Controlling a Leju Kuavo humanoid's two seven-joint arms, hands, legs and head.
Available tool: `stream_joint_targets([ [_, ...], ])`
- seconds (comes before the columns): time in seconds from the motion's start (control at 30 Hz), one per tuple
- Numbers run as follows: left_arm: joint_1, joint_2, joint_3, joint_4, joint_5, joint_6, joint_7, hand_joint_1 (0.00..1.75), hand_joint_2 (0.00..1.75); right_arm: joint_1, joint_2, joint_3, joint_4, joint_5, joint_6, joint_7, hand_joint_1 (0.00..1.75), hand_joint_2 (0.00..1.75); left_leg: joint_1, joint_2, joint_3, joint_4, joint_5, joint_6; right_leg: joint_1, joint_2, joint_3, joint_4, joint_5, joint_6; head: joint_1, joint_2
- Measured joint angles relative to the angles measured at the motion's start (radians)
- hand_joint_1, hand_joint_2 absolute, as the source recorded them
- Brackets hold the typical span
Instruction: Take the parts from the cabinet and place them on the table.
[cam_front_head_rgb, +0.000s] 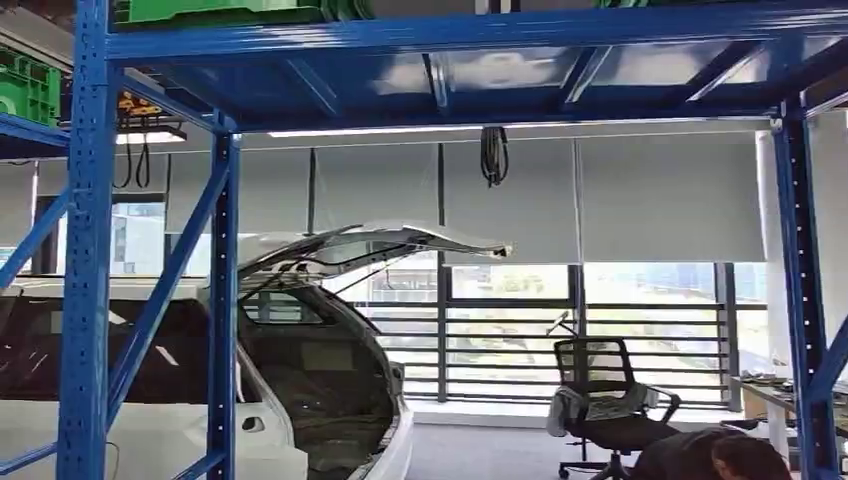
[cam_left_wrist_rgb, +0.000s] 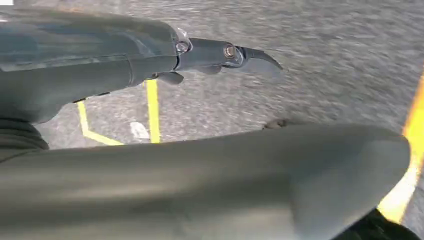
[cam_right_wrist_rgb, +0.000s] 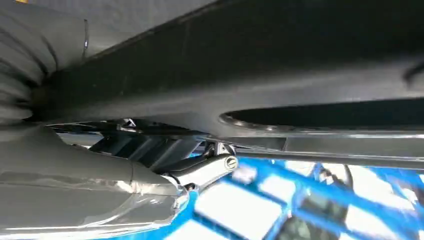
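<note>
With our left hand (cam_left_wrist_rgb: 210, 125) empty, fingers apart, and our right hand (cam_right_wrist_rgb: 165, 165) seemingly gripping a dark part (cam_right_wrist_rgb: 300, 75), we risk clipping the rack (cam_front_head_rgb: 85, 250).

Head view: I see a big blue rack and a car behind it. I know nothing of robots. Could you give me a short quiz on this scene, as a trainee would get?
1. True or false: the tailgate of the white car is closed.
2. What stands by the window, to the right of the car? A: an office chair. B: a ladder. C: a bicycle.
3. Fill in: the crates on top of the blue rack are ____ in colour.

Key: 1 false, it is raised; 2 A; 3 green.
</note>
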Motion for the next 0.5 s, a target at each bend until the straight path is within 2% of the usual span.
stream_joint_targets([
  [0.03,0.002,0.005,0.002,0.000,0.000,0.000,0.005,0.00,1.75,-0.010,0.000,0.018,0.009,-0.006,-0.001,0.000,1.75,1.75,0.002,0.006,0.032,-0.062,0.038,-0.001,0.000,-0.009,-0.003,0.004,-0.001,0.001,0.000,0.000],
  [0.07,0.003,0.011,0.003,0.000,-0.002,0.001,0.006,0.00,1.75,-0.018,0.000,0.030,0.014,-0.011,-0.003,0.000,1.75,1.75,0.004,0.016,0.082,-0.159,0.086,-0.001,0.000,-0.018,-0.003,0.008,-0.004,0.004,0.000,0.000],
  [0.1,0.002,0.013,0.005,0.000,-0.002,0.002,0.006,0.00,1.75,-0.025,0.000,0.040,0.019,-0.015,-0.005,0.000,1.75,1.75,0.003,0.045,0.127,-0.244,0.120,0.000,0.002,-0.026,-0.003,0.012,-0.007,0.009,0.000,0.000],
  [0.13,0.000,0.013,0.007,0.000,-0.002,0.002,0.006,0.00,1.75,-0.030,0.000,0.046,0.023,-0.017,-0.007,0.000,1.75,1.75,-0.007,0.078,0.136,-0.266,0.105,0.003,0.010,-0.031,-0.007,0.017,-0.010,0.014,0.000,0.000],
  [0.17,-0.003,0.013,0.009,0.000,-0.002,0.003,0.006,0.00,1.75,-0.035,-0.001,0.053,0.028,-0.019,-0.010,0.000,1.75,1.75,-0.005,0.073,0.130,-0.268,0.110,0.016,0.013,-0.037,-0.012,0.023,-0.011,0.017,-0.001,0.000],
  [0.2,-0.001,0.013,0.010,0.000,-0.002,0.003,0.006,0.00,1.75,-0.037,-0.001,0.061,0.030,-0.021,-0.010,0.000,1.75,1.75,-0.006,0.064,0.125,-0.266,0.110,0.019,0.014,-0.046,-0.011,0.023,-0.010,0.020,0.000,0.000],
  [0.27,0.003,0.013,0.013,0.000,-0.002,0.002,0.004,0.00,1.75,-0.037,-0.001,0.071,0.035,-0.024,-0.011,-0.001,1.75,1.75,-0.008,0.048,0.122,-0.267,0.116,0.032,0.012,-0.064,-0.008,0.023,-0.010,0.026,0.000,0.000],
  [0.3,0.005,0.013,0.014,0.000,-0.002,0.001,0.003,0.00,1.75,-0.039,-0.002,0.075,0.036,-0.026,-0.012,-0.002,1.75,1.75,-0.003,0.042,0.123,-0.270,0.120,0.039,0.006,-0.035,-0.010,0.030,-0.025,0.036,0.000,0.000],
  [0.33,0.003,0.013,0.015,0.000,-0.001,0.000,0.001,0.00,1.75,-0.040,-0.002,0.079,0.037,-0.027,-0.013,-0.002,1.75,1.75,-0.001,0.035,0.120,-0.270,0.123,0.044,0.003,0.006,-0.023,0.062,-0.056,0.040,0.000,0.000],
  [0.37,0.000,0.013,0.016,0.000,0.001,0.000,-0.002,0.00,1.75,-0.040,-0.003,0.082,0.038,-0.028,-0.014,-0.003,1.75,1.75,-0.001,0.027,0.118,-0.270,0.125,0.048,0.003,0.023,-0.051,0.133,-0.100,0.042,0.000,0.000],
  [0.4,-0.002,0.012,0.016,0.000,0.001,0.000,-0.007,0.00,1.75,-0.039,-0.005,0.086,0.040,-0.028,-0.015,-0.003,1.75,1.75,-0.001,0.018,0.116,-0.270,0.127,0.050,0.002,0.029,-0.088,0.219,-0.140,0.044,0.000,0.000],
  [0.43,-0.003,0.011,0.016,0.000,0.000,-0.001,-0.008,0.00,1.75,-0.037,-0.005,0.090,0.043,-0.027,-0.017,-0.004,1.75,1.75,-0.003,0.008,0.114,-0.269,0.129,0.053,0.002,0.030,-0.119,0.290,-0.166,0.045,0.000,0.000],
  [0.47,-0.002,0.010,0.017,0.000,0.000,-0.002,-0.010,0.00,1.75,-0.035,-0.006,0.094,0.045,-0.026,-0.019,-0.005,1.75,1.75,-0.004,-0.001,0.112,-0.269,0.130,0.054,0.002,0.030,-0.138,0.333,-0.174,0.044,0.000,0.000],
  [0.5,-0.002,0.009,0.017,0.000,0.000,-0.002,-0.011,0.00,1.75,-0.033,-0.006,0.098,0.046,-0.024,-0.021,-0.008,1.75,1.75,-0.005,-0.011,0.111,-0.269,0.130,0.055,0.003,0.031,-0.134,0.329,-0.159,0.042,0.000,0.000],
])
